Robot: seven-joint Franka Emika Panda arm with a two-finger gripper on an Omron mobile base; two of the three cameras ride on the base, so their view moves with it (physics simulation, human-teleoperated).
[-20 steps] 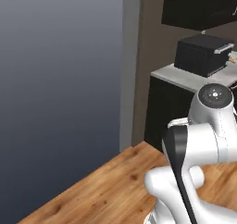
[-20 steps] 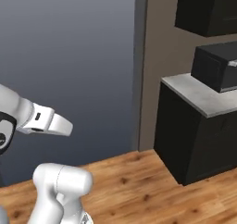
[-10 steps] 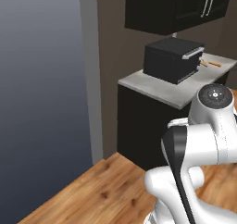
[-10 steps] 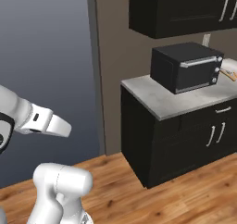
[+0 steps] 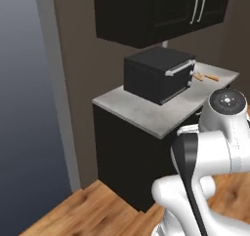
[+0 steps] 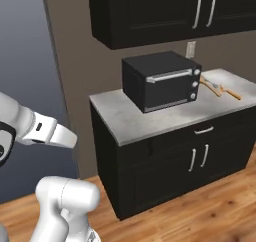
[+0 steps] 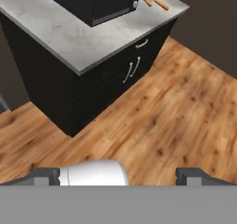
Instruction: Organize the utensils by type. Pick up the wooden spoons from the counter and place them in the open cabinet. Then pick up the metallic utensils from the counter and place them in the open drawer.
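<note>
As the base has driven, the white marble surface (image 6: 150,117) with its tan wooden spoons (image 6: 220,88) has swung into view, still far from the wide-open, empty gripper (image 7: 118,174).

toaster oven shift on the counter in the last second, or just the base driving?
No. The toaster oven sits at the same spot on the counter, under the upper cabinet. The whole view slid together, so the base moved, not the oven.
</note>
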